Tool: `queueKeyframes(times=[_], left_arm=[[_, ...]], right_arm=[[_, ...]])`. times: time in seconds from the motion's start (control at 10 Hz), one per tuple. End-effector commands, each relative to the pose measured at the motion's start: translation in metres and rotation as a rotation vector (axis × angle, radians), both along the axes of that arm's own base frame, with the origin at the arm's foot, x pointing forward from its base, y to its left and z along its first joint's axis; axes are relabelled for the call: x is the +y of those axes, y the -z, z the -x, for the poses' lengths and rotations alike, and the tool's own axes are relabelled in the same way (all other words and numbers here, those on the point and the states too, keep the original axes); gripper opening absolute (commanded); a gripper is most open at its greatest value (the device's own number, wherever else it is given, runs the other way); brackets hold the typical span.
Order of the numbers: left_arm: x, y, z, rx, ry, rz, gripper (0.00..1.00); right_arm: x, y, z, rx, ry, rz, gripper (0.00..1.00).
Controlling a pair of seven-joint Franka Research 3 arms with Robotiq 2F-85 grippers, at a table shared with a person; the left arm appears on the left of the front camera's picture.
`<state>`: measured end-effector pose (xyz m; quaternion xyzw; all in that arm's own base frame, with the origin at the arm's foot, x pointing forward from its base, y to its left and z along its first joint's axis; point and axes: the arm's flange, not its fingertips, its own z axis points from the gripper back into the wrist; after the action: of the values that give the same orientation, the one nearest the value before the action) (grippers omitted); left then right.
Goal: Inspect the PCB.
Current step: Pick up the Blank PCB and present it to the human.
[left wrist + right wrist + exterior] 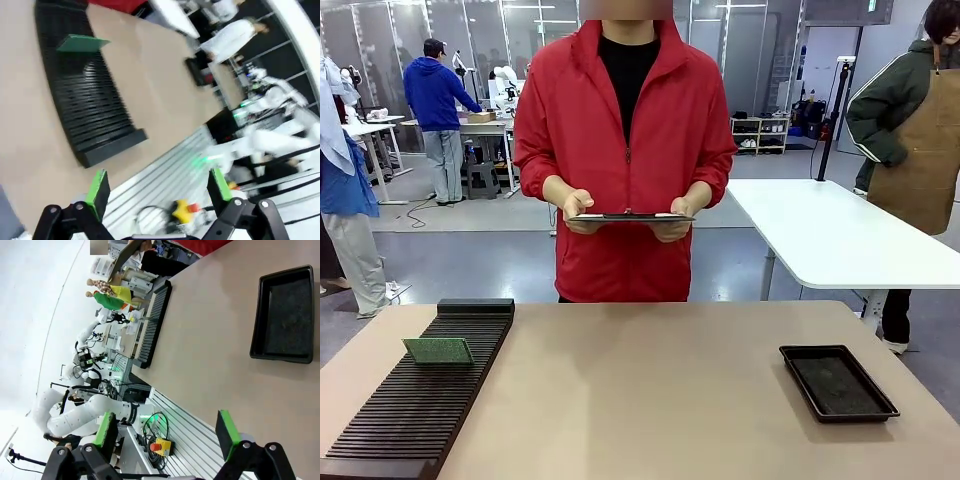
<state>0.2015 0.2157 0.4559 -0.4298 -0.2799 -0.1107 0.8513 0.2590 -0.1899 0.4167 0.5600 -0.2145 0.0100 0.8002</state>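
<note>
The green PCB (438, 350) stands on edge in a slot of the long black ribbed rack (415, 405) at the table's left; the left wrist view shows the PCB (82, 43) near its top left. My left gripper (155, 190) is open, well back from the rack above the table's near edge. Open too is my right gripper (167, 432), hanging over the near edge with nothing between its fingers. Across the table a person in a red jacket holds a dark clipboard (630, 217) flat in both hands.
A shallow black tray (838, 381) lies on the right side of the tan table (650, 400); the right wrist view has the tray (286, 315) at its upper right. A white table (830, 235) and other people stand beyond.
</note>
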Motion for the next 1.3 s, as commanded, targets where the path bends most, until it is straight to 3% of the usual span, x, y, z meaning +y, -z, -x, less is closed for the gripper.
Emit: queueKeyframes(times=[0.0,0.2,0.5,0.8,1.0,1.2], left_arm=[[-0.059,-0.051,-0.008,-0.061,-0.017,-0.479,1.00],[-0.112,-0.067,-0.054,-0.105,0.093,-0.781,1.00],[-0.182,-0.066,-0.116,-0.173,0.258,-1.132,1.00],[-0.237,-0.046,-0.168,-0.220,0.526,-1.276,1.00],[-0.251,-0.033,-0.190,-0.220,0.576,-1.298,1.00],[-0.252,-0.032,-0.191,-0.224,0.600,-1.212,1.00]], right_arm=[[0.000,-0.001,-0.001,-0.018,-0.004,-0.008,1.00],[0.000,-0.001,-0.001,-0.018,-0.004,-0.008,1.00],[0.000,-0.001,-0.001,-0.018,-0.004,-0.008,1.00],[0.000,-0.001,-0.001,-0.018,-0.004,-0.008,1.00],[0.000,-0.001,-0.001,-0.018,-0.004,-0.008,1.00],[0.000,-0.001,-0.001,-0.018,-0.004,-0.008,1.00]])
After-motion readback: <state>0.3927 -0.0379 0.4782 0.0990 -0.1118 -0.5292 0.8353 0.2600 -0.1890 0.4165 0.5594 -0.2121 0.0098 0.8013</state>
